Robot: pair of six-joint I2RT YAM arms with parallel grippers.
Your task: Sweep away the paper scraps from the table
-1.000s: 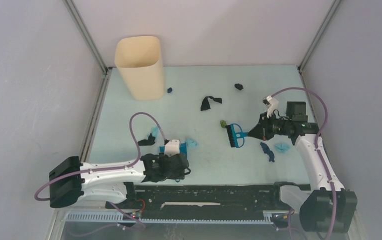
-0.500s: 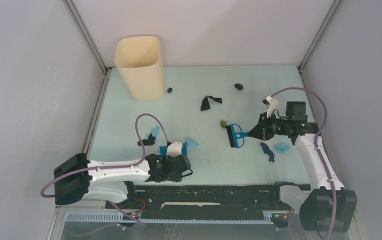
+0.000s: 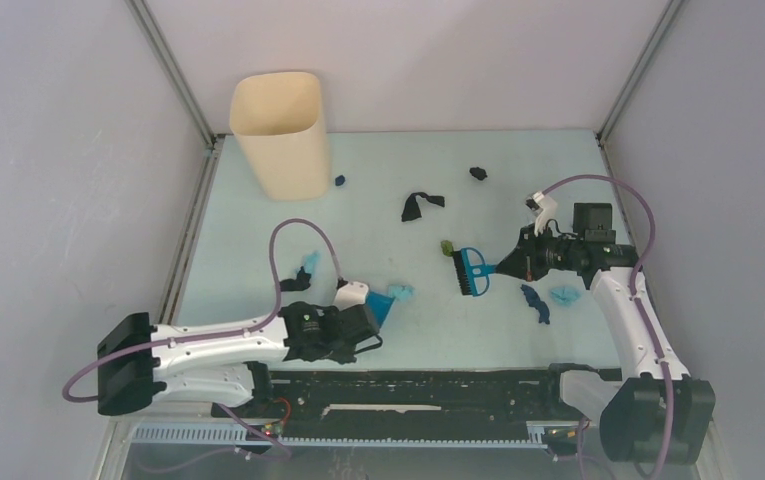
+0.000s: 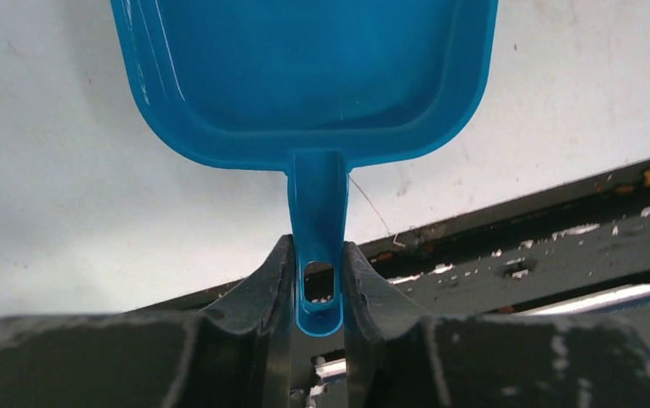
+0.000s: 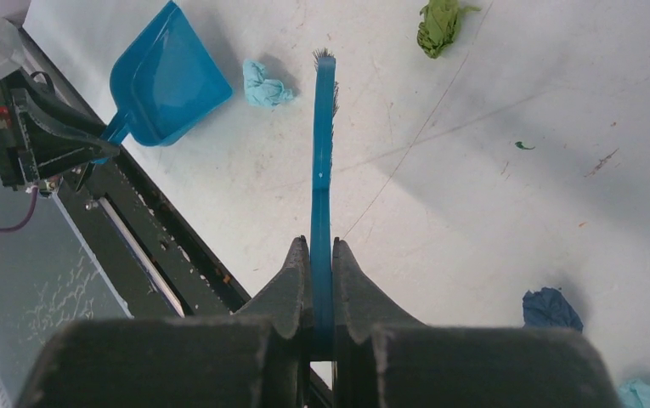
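My left gripper (image 3: 362,319) is shut on the handle of the blue dustpan (image 3: 381,303), which lies on the table (image 3: 378,160); the left wrist view shows the fingers (image 4: 277,272) clamping the handle below the pan (image 4: 304,68). A light blue scrap (image 3: 402,291) lies right at the pan's mouth. My right gripper (image 3: 506,268) is shut on the blue hand brush (image 3: 473,272), seen edge-on in the right wrist view (image 5: 322,153). A green scrap (image 3: 447,246) lies just beyond the bristles. Dark blue (image 3: 533,300) and light blue (image 3: 564,295) scraps lie under the right arm.
A beige bin (image 3: 280,135) stands at the back left, with a small dark blue scrap (image 3: 339,180) beside it. Black scraps lie at mid-back (image 3: 418,205) and farther back (image 3: 478,173). Light blue (image 3: 308,263) and black (image 3: 288,285) scraps lie left of the dustpan.
My left arm has swung the dustpan to the right, so its mouth now meets the light blue scrap. The right arm and brush have not moved.
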